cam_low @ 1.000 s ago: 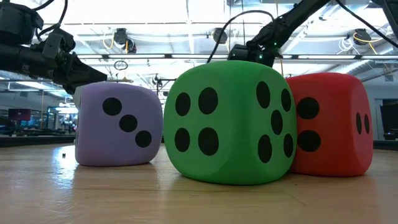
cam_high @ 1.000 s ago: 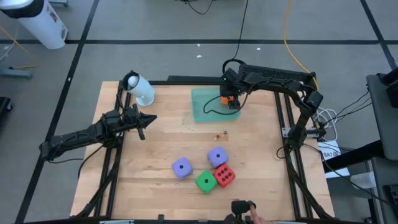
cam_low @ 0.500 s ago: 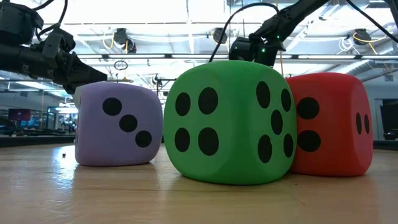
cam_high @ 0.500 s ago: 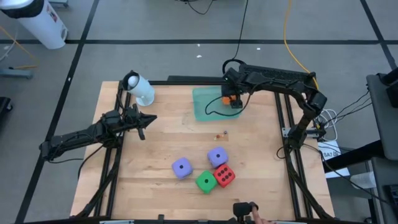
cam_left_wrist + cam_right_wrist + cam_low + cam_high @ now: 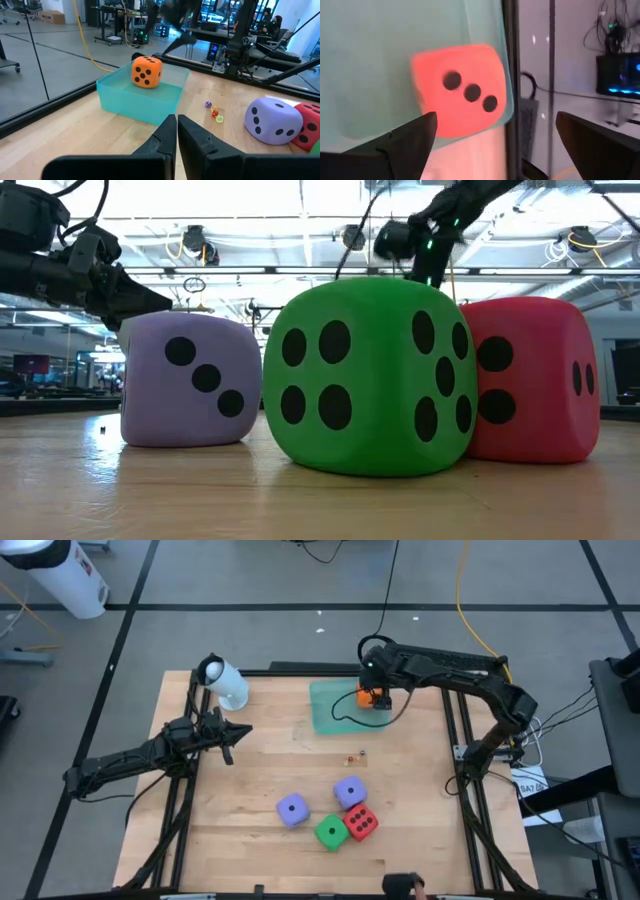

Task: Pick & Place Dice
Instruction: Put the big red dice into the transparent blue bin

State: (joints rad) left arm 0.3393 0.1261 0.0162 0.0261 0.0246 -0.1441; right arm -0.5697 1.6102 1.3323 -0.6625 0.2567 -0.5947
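The orange die point(image 5: 372, 697) lies in the translucent green tray point(image 5: 330, 710) at the table's far side, three pips facing the right wrist view point(image 5: 460, 90). My right gripper point(image 5: 496, 120) hangs open just above it, one finger to each side, touching nothing. Near the front edge sit two purple dice point(image 5: 291, 808) point(image 5: 349, 791), a green die point(image 5: 331, 832) and a red die point(image 5: 361, 822). My left gripper point(image 5: 176, 122) waits shut at the table's left, pointing level toward the tray.
A white cylinder point(image 5: 225, 683) lies at the far left corner. A few tiny coloured dice point(image 5: 356, 755) lie on the wood between the tray and the big dice. Black frame rails run along the table's left and right sides. Bare wood spans the middle.
My right gripper has risen away from the orange die, tipping a little, its fingers open throughout. The die stays in the tray.
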